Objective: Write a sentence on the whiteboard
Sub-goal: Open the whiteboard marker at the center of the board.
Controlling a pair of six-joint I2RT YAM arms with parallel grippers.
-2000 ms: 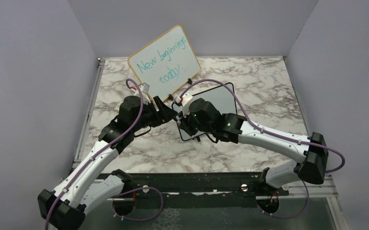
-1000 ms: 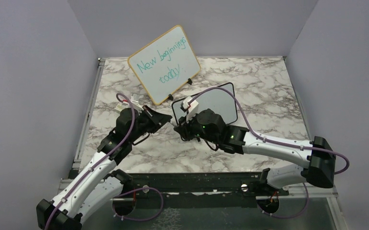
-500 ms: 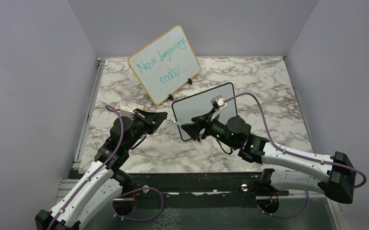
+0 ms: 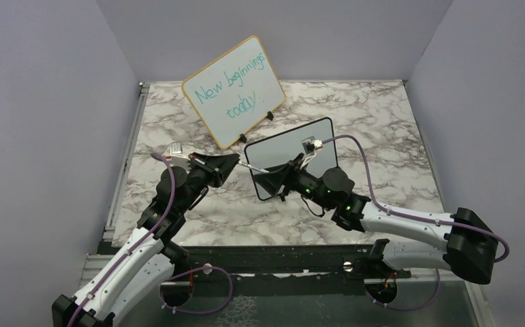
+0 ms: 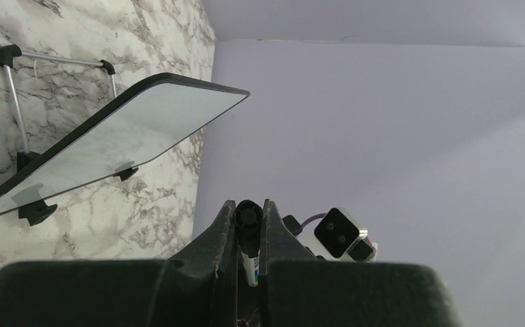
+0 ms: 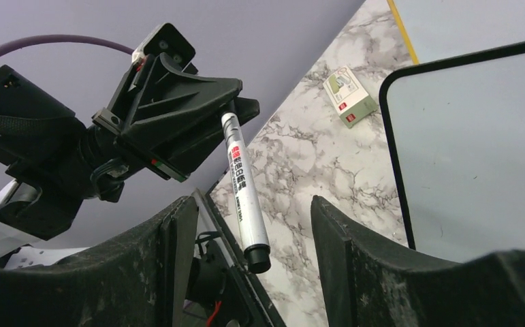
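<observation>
The whiteboard (image 4: 293,151) with a thin black frame stands tilted on little feet at mid-table, and its surface is blank with no sentence in view. It also shows in both wrist views, whiteboard (image 5: 109,133) and whiteboard (image 6: 477,150). My left gripper (image 4: 234,159) is shut on one end of a white marker (image 4: 252,167), which sticks out to the right above the table. The marker (image 6: 244,197) has a black end that hangs between the open fingers of my right gripper (image 6: 252,228) without touching either. Seen end-on, the marker (image 5: 250,266) is clamped in the left gripper (image 5: 248,203).
A larger wood-framed board (image 4: 234,92) with teal handwriting leans at the back. A small green-and-white box (image 6: 348,95) lies on the marble near it. Purple walls close in the left, right and back, and a metal rail (image 4: 120,191) runs along the table's left edge.
The right gripper has opened and risen a little. The marker has passed to the left gripper, which lifted slightly, so its free end now lies between the right fingers.
</observation>
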